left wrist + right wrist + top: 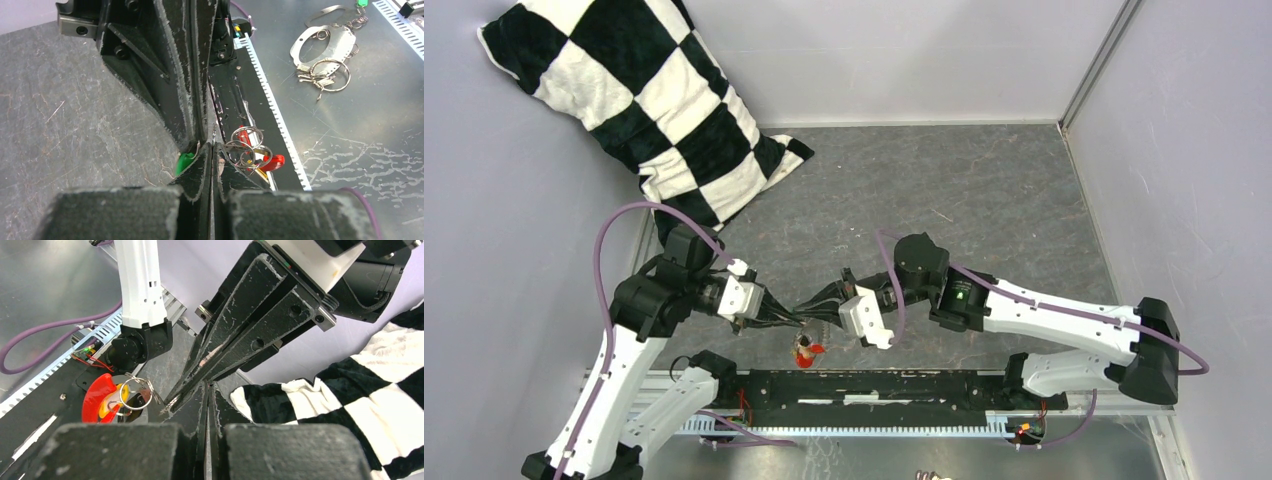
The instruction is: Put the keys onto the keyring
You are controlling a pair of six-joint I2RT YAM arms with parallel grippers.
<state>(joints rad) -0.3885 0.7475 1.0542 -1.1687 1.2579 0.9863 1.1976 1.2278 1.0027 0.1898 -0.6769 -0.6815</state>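
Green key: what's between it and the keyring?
The left gripper, shut. In the left wrist view its tips stand between the green key on one side and the keyring on the other.

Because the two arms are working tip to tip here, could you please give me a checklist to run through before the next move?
1. left gripper shut: ok.
2. right gripper shut: ok.
3. Room between the two grippers: not ok; their tips meet, nearly touching.
4. Which gripper holds the small green-headed metal key: cannot tell; only its head peeks out beside the left fingers.
5. Green key threaded on the thin silver wire keyring: not ok; they show on opposite sides of the left fingers.
6. Keyring gripped or free: cannot tell; it sits right beside the left fingertips.
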